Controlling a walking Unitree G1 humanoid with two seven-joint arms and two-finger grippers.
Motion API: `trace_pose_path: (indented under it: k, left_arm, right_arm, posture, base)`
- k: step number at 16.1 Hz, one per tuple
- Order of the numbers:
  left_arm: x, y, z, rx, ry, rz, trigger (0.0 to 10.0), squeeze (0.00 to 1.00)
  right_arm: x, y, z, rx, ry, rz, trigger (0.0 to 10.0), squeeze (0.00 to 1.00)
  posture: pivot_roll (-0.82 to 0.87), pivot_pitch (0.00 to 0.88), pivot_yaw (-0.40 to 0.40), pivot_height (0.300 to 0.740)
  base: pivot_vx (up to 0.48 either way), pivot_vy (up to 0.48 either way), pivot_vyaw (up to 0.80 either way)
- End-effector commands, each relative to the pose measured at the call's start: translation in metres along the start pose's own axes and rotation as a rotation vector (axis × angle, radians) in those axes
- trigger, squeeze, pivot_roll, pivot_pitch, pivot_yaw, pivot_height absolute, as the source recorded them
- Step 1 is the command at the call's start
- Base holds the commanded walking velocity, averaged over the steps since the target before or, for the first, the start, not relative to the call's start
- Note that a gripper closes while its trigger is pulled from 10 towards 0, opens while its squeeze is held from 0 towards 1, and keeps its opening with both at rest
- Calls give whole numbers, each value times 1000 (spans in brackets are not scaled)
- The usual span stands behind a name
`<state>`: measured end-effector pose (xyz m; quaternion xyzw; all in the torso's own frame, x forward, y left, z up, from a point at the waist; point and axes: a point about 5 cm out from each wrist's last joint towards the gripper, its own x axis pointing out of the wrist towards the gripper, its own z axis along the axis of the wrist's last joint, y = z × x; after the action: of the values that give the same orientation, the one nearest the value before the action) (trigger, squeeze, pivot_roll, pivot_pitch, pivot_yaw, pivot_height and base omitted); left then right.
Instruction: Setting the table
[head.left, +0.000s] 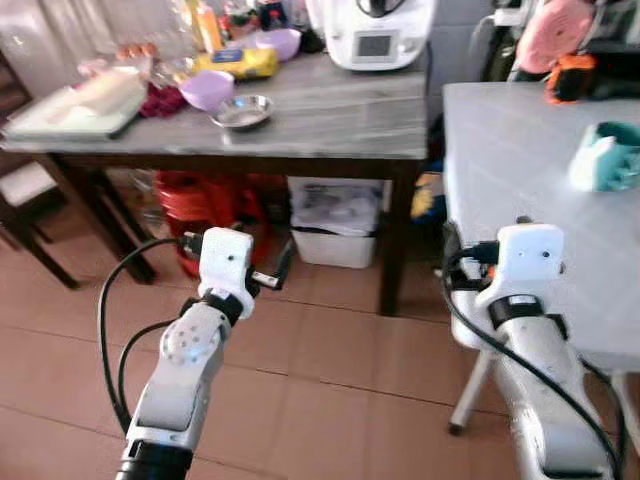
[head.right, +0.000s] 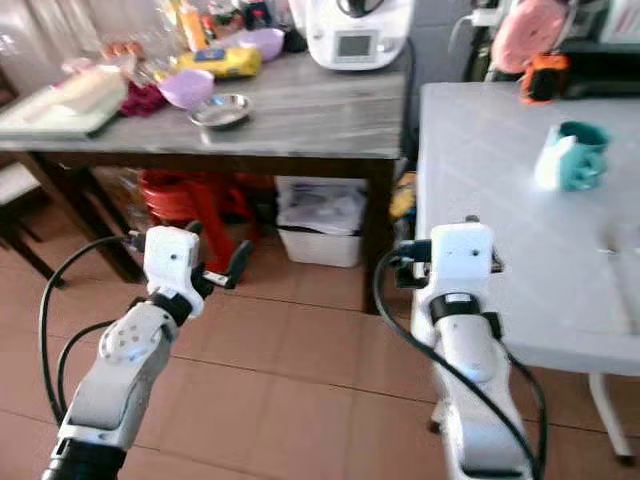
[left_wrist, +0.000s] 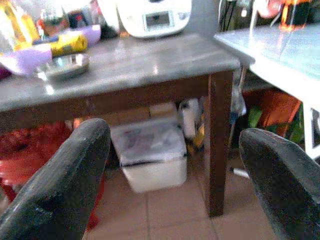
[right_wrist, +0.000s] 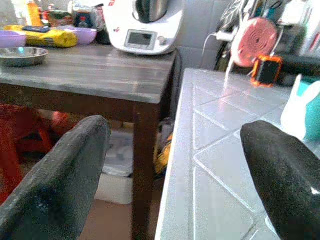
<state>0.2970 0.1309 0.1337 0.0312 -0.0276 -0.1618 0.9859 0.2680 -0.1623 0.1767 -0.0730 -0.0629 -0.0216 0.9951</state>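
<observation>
Nearest us are our own two silver arms, raised over the terracotta tile floor (head.left: 330, 350). Our left gripper (left_wrist: 175, 175) hangs in front of the wooden table (head.left: 320, 110), a little higher than its top; its two black fingers (left_wrist: 60, 185) stand wide apart with nothing between them. Our right gripper (right_wrist: 180, 175) sits at the near corner of the white tiled table (head.right: 500, 180), fingers likewise spread and empty — one over the gap between the two tables, the other above the white top.

On the wooden table we see the tableware: a small steel bowl (head.left: 241, 111) near the front edge, a lilac plastic bowl (head.left: 207, 89) just behind it and touching or nearly so, and a second purple bowl (head.left: 280, 42) further back beside a yellow packet (head.left: 235, 63). A white kitchen machine with a small display (head.left: 372, 35) stands at the back right corner. At the left end lies a pale tray (head.left: 70, 105).

Under this table stand a red plastic stool (head.left: 200, 205) and a white lidded bin (head.left: 335, 222).

On the white table, well apart from our right gripper, stands a teal and white cup-like object (head.right: 570, 155) — its exact form is hard to tell.
</observation>
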Motion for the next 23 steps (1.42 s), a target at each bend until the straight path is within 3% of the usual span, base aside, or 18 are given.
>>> trace_pose_path:
  k: [1,17,19,23]
  left_arm:
    - [-2,6,1,5,1,9,10000,0]
    - [-4,2,0,-1,2,-16,10000,0]
    - [-4,0,0,-25,0,-33,10000,0]
    - [-14,-12,-5,-66,0,-204,10000,0]
  right_arm:
    - [0,4,4,1,-16,15,10000,0]
    - [-1,4,1,4,0,2,10000,0]
    - [-1,5,0,23,8,9,10000,0]
    - [-2,6,-2,102,36,-16,10000,0]
  posture:
    - [-156,86,131,740]
    - [-157,94,130,740]
    - [-154,94,130,740]
    - [-153,108,130,740]
  base:
    - [0,-398,0]
    - [0,-398,0]
    - [0,0,0]
    - [0,0,0]
